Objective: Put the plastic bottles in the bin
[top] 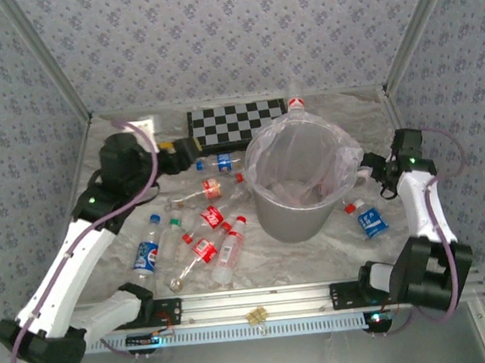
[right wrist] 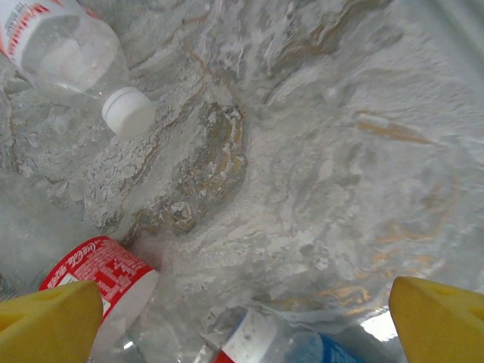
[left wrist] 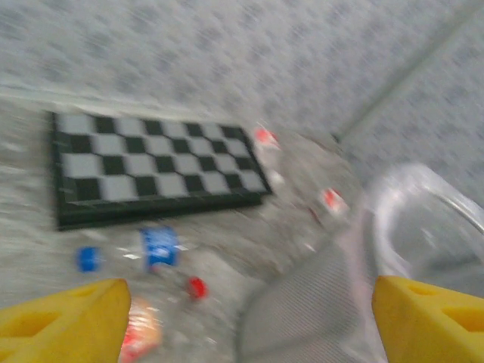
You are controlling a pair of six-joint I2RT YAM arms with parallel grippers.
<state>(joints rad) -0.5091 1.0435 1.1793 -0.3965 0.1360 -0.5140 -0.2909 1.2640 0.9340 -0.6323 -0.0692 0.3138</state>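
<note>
The grey bin, lined with a clear bag, stands mid-table. Several plastic bottles lie to its left, among them a blue-labelled one and a red-labelled one. Another bottle lies to the right of the bin, and one stands behind it. My left gripper hovers open by the blue-labelled bottle, its yellow fingers wide apart around nothing. My right gripper is at the bin's right rim, open and empty. Below it lie a red-labelled bottle, a white-capped bottle and a blue-labelled bottle.
A black-and-white checkerboard lies flat behind the bottles, left of the bin's far side. Patterned walls close in the back and both sides. A metal rail runs along the near edge. The left wrist view is blurred.
</note>
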